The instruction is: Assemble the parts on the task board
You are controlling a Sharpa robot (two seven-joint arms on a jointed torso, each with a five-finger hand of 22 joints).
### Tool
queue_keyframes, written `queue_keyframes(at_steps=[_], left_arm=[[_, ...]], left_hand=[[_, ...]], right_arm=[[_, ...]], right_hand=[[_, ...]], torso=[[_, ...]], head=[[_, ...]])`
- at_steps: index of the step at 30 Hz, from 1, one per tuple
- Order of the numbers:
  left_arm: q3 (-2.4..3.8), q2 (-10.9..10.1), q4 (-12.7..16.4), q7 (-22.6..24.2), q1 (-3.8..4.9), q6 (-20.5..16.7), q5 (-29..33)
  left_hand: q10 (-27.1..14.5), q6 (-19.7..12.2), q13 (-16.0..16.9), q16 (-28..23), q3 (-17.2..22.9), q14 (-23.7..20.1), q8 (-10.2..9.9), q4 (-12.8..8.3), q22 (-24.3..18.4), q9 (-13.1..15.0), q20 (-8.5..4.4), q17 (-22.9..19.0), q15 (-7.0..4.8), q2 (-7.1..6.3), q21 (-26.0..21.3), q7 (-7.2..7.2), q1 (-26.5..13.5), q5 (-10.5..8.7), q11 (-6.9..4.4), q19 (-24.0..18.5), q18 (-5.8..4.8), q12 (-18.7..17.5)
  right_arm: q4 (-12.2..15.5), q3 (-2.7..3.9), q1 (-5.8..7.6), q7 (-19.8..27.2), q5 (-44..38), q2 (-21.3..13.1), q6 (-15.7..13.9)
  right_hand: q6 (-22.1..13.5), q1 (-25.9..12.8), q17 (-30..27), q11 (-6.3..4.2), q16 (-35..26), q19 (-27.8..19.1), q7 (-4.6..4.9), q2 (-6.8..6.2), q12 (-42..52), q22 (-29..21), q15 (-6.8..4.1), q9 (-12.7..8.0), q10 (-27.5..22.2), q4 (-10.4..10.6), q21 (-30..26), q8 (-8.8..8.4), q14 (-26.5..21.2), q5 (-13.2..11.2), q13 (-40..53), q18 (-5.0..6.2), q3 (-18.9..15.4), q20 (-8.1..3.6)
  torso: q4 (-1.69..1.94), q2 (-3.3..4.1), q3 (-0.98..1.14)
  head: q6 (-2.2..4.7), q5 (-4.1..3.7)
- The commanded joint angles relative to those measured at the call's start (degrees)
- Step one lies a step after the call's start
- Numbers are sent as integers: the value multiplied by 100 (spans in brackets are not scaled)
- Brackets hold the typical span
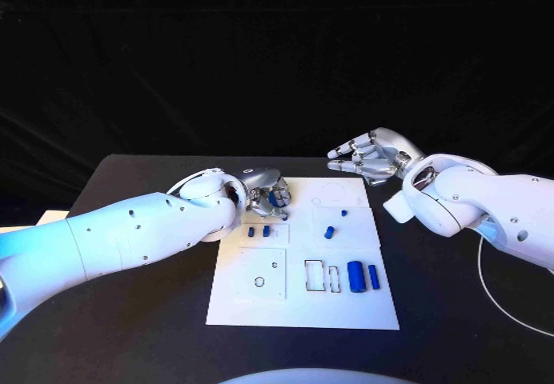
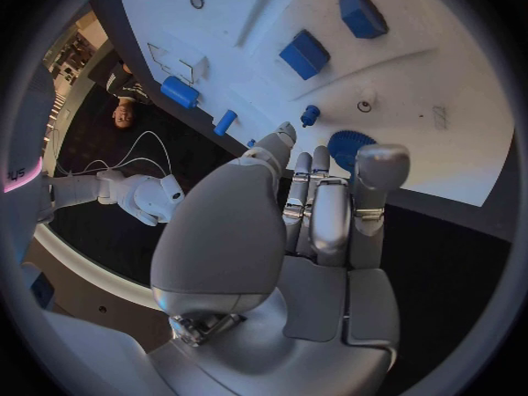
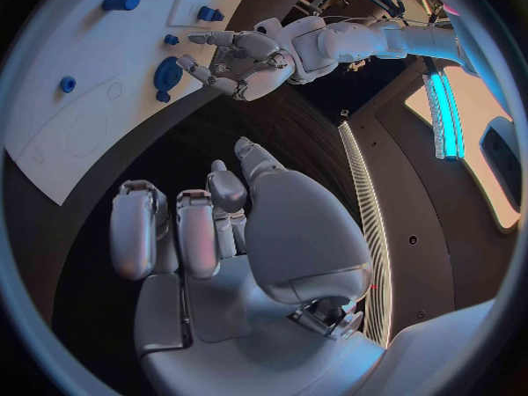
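Observation:
The white task board [image 1: 303,308] lies in the middle of the black table. My left hand [image 1: 268,192] hovers over its far left corner with fingers curled, and its fingertips [image 2: 379,163] are right at a blue toothed disc [image 2: 350,148] lying on the board. I cannot tell whether they touch it. Two blue blocks [image 2: 304,55] lie further along, and a blue cylinder [image 2: 179,91] and small pegs [image 2: 224,121] lie beyond. My right hand [image 1: 370,156] hangs over the bare table past the board's far right corner, holding nothing, fingers loosely bent and apart [image 3: 209,229].
Two blue cylinders [image 1: 363,277] lie near the board's right edge beside outlined slots [image 1: 315,274]. Small blue pegs [image 1: 258,231] stand mid-left and another blue piece [image 1: 331,232] sits mid-board. A white cable [image 1: 496,296] runs along the table at the right.

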Motion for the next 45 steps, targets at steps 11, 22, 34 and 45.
queue_keyframes(at_steps=[11, 22, 34, 45], left_arm=[[-2, 264, -285, -295, -46, 464, -390], [-3, 316, -312, -274, -77, 474, -392], [-3, 354, -316, -305, -80, 585, -393], [-4, 395, -338, -322, -95, 638, -393]], left_hand=[[194, 182, -143, 205, 66, 241, -171, 42, 658, -87, -28, 62, -42, 2, 729, -11, -68, -3, -17, 166, -196, -151], [375, 261, -196, 124, 240, 231, -251, -5, 940, -121, -54, -135, -72, 37, 1041, -27, 37, 17, -50, 230, -244, -224], [571, 388, -233, 141, 501, 235, -301, -96, 1152, -138, -78, -202, -100, 64, 1262, -42, 139, 15, -84, 250, -280, -295], [614, 405, -266, 93, 646, 218, -371, -144, 1407, -161, -83, -346, -97, 10, 1544, -31, 108, 9, -76, 293, -334, -395]], right_arm=[[18, 1, -3, 59, -55, 9, 78], [23, 1, -3, 56, -56, 13, 76], [27, 1, -3, 49, -56, 18, 82], [31, 1, -3, 42, -57, 22, 91]], right_hand=[[38, -27, 55, -7, -27, -47, 5, 15, -6, 1, -4, -8, -39, 34, -32, -27, 288, 34, -1, 63, 15, 4], [38, -27, 55, -7, -27, -47, 5, 15, -6, 1, -4, -8, -39, 34, -32, -27, 288, 34, -1, 63, 15, 4], [51, 6, 155, 4, 28, -36, 13, 19, 31, -6, 14, -7, -41, 64, -55, -38, 249, 40, -3, 64, 22, 22], [51, 6, 155, 4, 28, -36, 13, 19, 31, -6, 14, -7, -41, 64, -55, -38, 249, 40, -3, 64, 22, 22]], torso=[[2, -2, 2], [10, -10, 3], [9, -11, 2], [4, -7, 6]], head=[[-29, -19], [-45, -31], [-48, -47], [-53, -64]])
